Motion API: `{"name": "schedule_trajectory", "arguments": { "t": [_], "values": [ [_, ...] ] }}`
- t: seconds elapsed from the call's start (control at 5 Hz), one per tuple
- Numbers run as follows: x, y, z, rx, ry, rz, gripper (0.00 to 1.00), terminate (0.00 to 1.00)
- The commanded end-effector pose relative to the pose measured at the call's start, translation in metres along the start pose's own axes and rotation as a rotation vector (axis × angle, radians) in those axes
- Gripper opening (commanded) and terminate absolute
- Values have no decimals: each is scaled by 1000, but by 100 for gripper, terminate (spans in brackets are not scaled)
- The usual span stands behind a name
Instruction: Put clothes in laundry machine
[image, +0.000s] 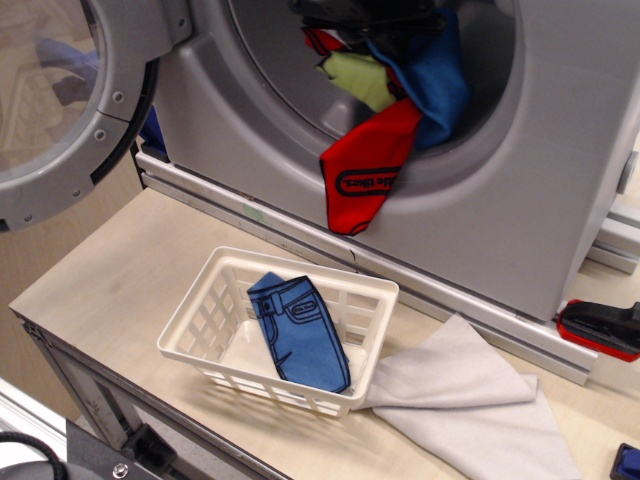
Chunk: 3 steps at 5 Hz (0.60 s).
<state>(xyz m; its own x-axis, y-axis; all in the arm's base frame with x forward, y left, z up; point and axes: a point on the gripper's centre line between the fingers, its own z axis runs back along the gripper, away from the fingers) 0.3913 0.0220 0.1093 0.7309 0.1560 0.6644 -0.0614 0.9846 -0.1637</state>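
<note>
Washer (560, 150) fills the top, drum opening at 12 o'clock, round door (70, 110) swung open at 10 o'clock. Table (120, 270) runs across the bottom. Grey cloth (470, 400) lies flat at 5 o'clock, touching the basket's right side. White basket (200, 325) sits at 6 o'clock on the table. Red piece (370, 175) with black oval print hangs over the drum's lower rim, at 1 o'clock. Blue piece (435, 85) bunches just above it, inside the opening. Jeans shape (300, 335) lies in the basket, leaning on its back wall. Green piece (360, 80) sits inside the drum, left of the blue. Gripper (365, 18) is dark, at the top edge inside the drum, over the clothes; jaws nearly closed, holding the red, green and blue pieces.
</note>
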Motion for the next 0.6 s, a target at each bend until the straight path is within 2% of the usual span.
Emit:
{"name": "schedule_trajectory", "arguments": {
  "t": [0.0, 0.2, 0.4],
  "values": [
    [18, -11, -23, 84, -34, -1, 0, 0],
    [14, -11, -23, 96, 0, -21, 100, 0],
    [8, -12, -15, 82, 31, -16, 100, 0]
  ]
}}
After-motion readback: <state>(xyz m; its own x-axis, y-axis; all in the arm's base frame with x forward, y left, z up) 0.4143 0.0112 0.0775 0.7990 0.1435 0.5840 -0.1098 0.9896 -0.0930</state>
